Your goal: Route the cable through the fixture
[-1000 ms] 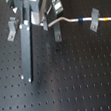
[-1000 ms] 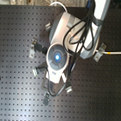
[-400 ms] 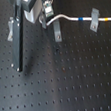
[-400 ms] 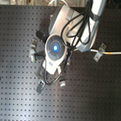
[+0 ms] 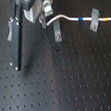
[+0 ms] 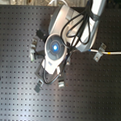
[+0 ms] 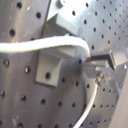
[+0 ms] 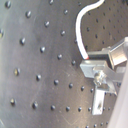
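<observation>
One white cable [image 5: 69, 17], several grey clips [image 5: 57, 31], one robot arm [image 6: 72, 32]

Arm upright over the board; gripper [image 5: 47, 14] low at its far end, fingers closed together.

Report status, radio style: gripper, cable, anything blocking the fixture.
Gripper shut on cable partway along. Cable runs through far clip, lies across near clip. Nothing seen blocking.
</observation>
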